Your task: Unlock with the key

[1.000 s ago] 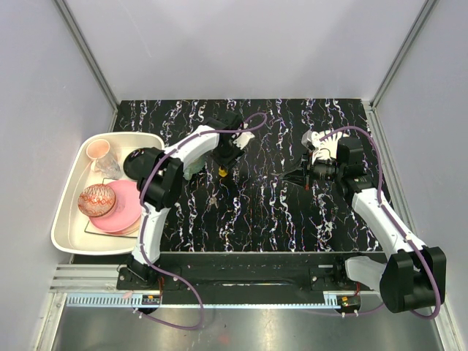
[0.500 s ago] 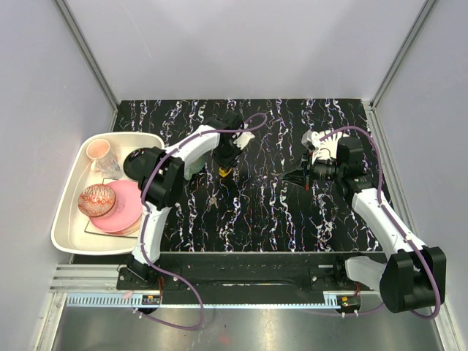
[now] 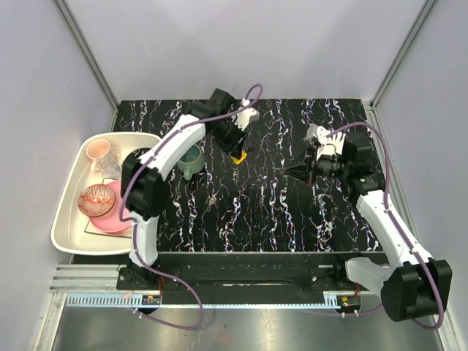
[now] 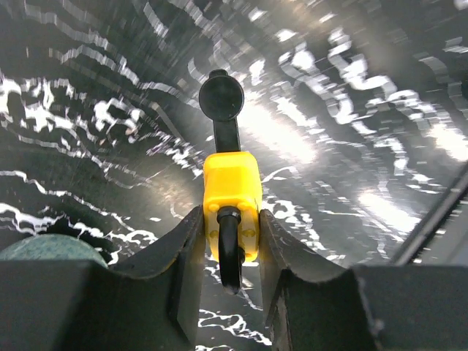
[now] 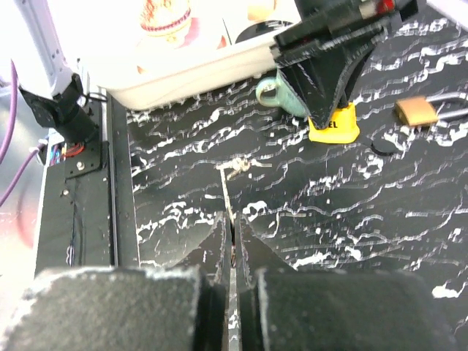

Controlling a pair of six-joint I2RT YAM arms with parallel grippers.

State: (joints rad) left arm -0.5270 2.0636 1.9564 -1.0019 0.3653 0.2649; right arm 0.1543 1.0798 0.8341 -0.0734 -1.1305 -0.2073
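Counter (image 3: 263, 212) fills the middle of the top view: glossy black with white veining, hard and reflective. Tray (image 3: 64, 219), off-white with rounded corners, sits at the left edge and holds crockery.

Left arm (image 3: 175, 142) has swung within the last second from the centre toward the upper middle of the frame. That has uncovered a dull green mug (image 3: 191, 159) and carried the lock (image 4: 231, 194) up and rightward, nearer the right arm, which has barely shifted. I read this as presenting the lock to the key. The two are well apart, so insertion is not yet done.

The lock is a small yellow block with a smooth, plastic-looking casing and a dark curved shackle pointing back at the left wrist camera. Left fingers (image 4: 196, 232) pinch it by its two flat sides. Beyond its far end a black disc (image 4: 221, 96) on a stem lines up with the body. Whether it is joined to the lock or lies on the counter I cannot tell.

Right fingers (image 5: 221, 232), pressed together, pinch the key (image 5: 227, 196), a thin pale metal blade jutting forward. In the right wrist view the lock stands to its upper right, so the blade does not look aimed at it yet.
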